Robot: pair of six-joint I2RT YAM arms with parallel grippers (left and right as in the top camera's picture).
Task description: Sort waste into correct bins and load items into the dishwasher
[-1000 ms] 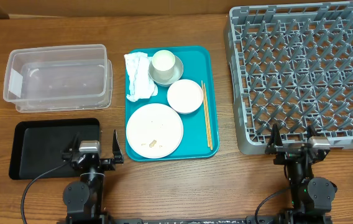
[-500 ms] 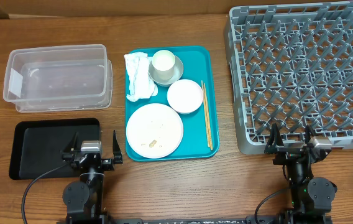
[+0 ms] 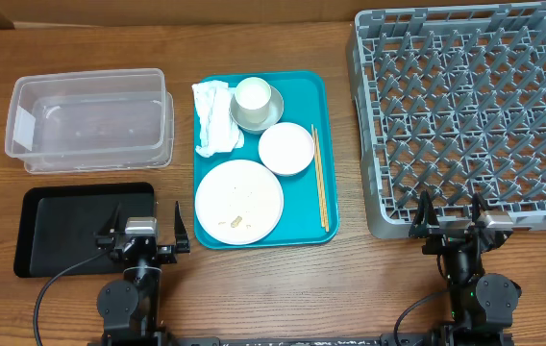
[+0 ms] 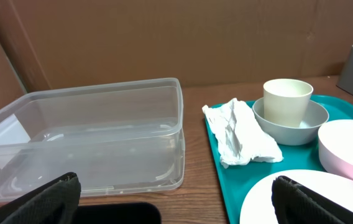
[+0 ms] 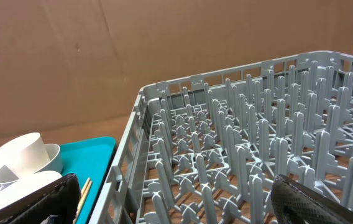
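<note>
Left jaws: fully apart, empty, touching nothing. The left arm (image 3: 127,293) sits low at the counter's (image 3: 350,279) near edge, its jaws over the right end of the black tray (image 3: 62,226), facing the clear tub (image 3: 90,120).

Right jaws: fully apart, empty. The right arm (image 3: 480,293) is likewise low, with its jaws over the near wall of the dish rack (image 3: 465,115).

The napkin (image 3: 213,117), cup (image 3: 253,96) in a bowl (image 3: 275,113), second bowl (image 3: 285,148) and plate (image 3: 238,187) bearing grains (image 3: 237,222) lie on the teal tray (image 3: 307,96).
</note>
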